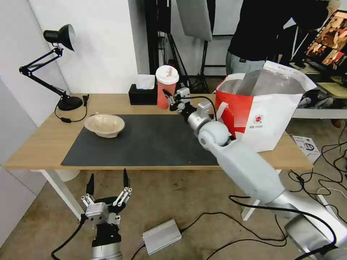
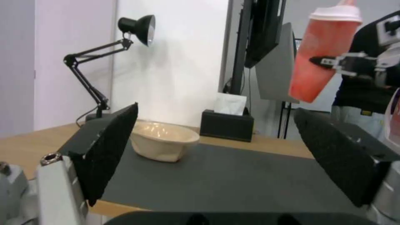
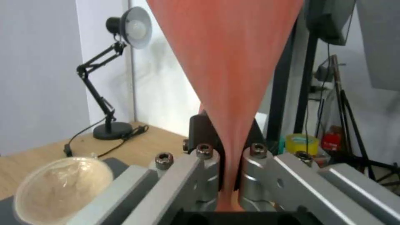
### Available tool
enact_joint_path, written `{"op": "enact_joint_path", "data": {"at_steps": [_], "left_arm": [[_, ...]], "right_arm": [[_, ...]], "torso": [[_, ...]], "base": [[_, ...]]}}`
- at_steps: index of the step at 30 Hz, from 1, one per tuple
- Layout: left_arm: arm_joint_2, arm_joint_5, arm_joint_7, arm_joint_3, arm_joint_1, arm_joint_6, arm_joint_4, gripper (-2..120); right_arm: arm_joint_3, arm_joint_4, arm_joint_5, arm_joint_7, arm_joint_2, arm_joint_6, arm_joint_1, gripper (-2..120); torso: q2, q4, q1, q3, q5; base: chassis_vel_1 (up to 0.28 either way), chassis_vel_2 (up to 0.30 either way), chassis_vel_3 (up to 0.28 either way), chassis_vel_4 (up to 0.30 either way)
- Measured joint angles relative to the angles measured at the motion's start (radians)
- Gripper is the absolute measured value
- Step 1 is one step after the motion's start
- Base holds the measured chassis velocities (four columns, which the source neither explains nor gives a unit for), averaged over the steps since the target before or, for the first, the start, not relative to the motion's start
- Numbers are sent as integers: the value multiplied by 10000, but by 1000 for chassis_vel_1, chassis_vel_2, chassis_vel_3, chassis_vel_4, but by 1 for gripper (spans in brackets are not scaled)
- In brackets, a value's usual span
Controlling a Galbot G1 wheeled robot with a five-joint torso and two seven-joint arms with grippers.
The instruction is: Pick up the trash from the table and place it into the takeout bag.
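Red drink cup (image 1: 166,86) clamped in the right gripper (image 1: 170,100), lifted clear of the table (image 1: 43,144).

Held tilted just beside the takeout bag (image 1: 267,119), on its black-tissue-box (image 1: 142,96) side, fingers closed on the lower wall. Shallow beige bowl (image 1: 105,125) resting on the dark grey mat (image 1: 144,144), well apart from the bag. Left gripper (image 1: 107,187) parked in front of the table's front edge, fingers spread wide, holding nothing.

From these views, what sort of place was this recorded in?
Probably a studio or lab rather than a home: light stands and a softbox behind the table, loose cables across bare floor, a monitor at right.
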Motion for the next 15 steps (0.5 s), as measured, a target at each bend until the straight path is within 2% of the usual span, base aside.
{"op": "enact_joint_path", "data": {"at_steps": [15], "left_arm": [[-10,103,-33,-2,-12,-220,118,100]], "right_arm": [[295,711,640,29,-1013,-230,52,2]], "torso": [[0,1,0,0,0]], "base": [[0,0,0,0]]}}
